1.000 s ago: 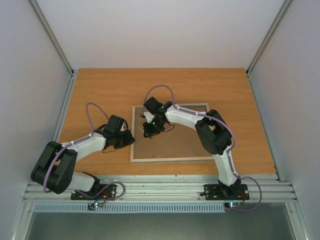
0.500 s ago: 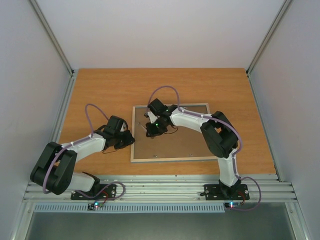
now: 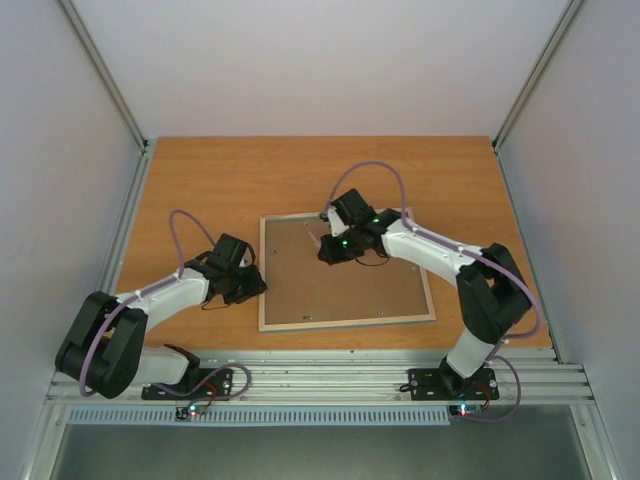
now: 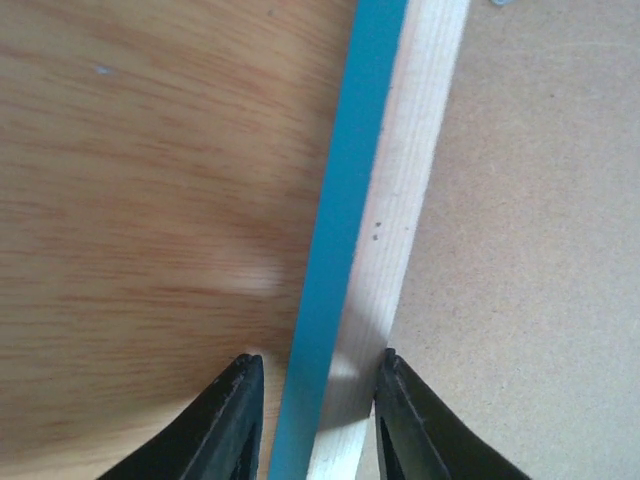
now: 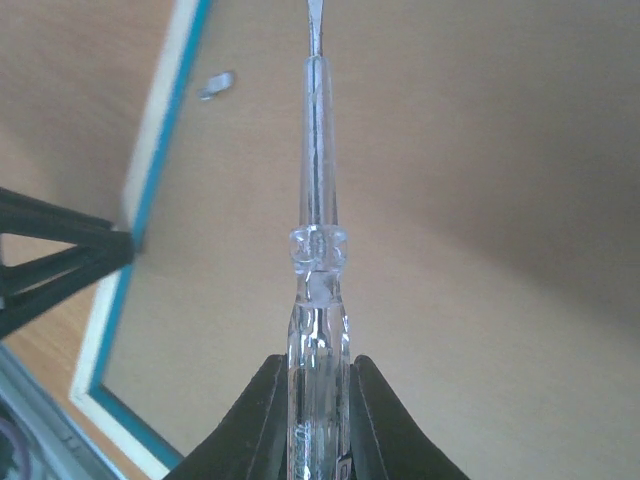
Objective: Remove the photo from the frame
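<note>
- My left tool (image 4: 320, 360) has its 2 fingers partly open on both sides of one rail of the frame (image 4: 345, 200).
- The frame lies face down, and its brown backing board (image 4: 540, 250) starts just right of that tool.
- My right tool (image 5: 317, 365) is clamped on a clear-handled screwdriver (image 5: 318, 200), with the blade pointing ahead over the board.
- A small metal tab (image 5: 215, 85) sits ahead and left of the right tool, beside the rail.
- The photo is out of sight; I judge it lies under the board.
- I judge the step in hand is freeing the backing. Next, the right tool must carry the screwdriver away from that tab and let it go while the left tool steadies the frame.
</note>
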`<state>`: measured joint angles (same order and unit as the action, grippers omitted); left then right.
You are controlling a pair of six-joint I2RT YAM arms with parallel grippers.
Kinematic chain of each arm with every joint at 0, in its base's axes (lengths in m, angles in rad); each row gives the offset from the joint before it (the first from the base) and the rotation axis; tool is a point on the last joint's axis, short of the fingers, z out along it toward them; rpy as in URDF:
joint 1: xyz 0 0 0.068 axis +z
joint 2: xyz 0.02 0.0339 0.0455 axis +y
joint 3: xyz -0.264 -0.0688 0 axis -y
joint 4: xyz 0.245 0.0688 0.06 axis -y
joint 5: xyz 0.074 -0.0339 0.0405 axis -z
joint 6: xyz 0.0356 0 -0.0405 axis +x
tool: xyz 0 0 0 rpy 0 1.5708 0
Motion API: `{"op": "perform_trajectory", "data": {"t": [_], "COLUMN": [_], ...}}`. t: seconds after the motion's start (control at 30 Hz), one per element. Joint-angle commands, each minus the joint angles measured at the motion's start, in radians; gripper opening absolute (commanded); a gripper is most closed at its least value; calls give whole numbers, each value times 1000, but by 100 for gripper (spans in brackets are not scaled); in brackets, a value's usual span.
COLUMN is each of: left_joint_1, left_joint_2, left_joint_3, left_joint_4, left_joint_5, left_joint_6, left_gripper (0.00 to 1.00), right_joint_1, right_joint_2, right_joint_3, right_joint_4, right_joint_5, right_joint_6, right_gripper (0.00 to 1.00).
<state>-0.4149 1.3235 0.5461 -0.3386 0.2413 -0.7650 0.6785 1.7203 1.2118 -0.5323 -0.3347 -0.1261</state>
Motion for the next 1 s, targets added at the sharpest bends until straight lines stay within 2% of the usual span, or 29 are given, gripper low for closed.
{"op": "perform_trajectory", "data": {"t": [0.0,0.2,0.37,0.7,0.97], "left_joint_1": [-2,4,34,58,59], "left_joint_2": [-13,-16,-21,-70,-104], "left_joint_3": [47,91,110,57,26], "left_joint_4": [-90,-106,-91,-41,-27], "left_joint_5": [-53,-94,-101,-103,-113], "left_joint_6": [51,112,160,199,218], "left_gripper": [34,46,57,69,73], "right_joint_1": [-87,-302,-481,-692,-795], "right_joint_2": [-105,-241,-298,-148,-16], "right_joint_3": [-85,-191,-200,-73,-21], "right_joint_4": [-49,-148,-206,-266,-294], "right_joint_5": [119,240,307,314,300], "right_joint_6": [-49,-71,-57,-110,-185], "right_gripper": [1,1,1,2,6]}}
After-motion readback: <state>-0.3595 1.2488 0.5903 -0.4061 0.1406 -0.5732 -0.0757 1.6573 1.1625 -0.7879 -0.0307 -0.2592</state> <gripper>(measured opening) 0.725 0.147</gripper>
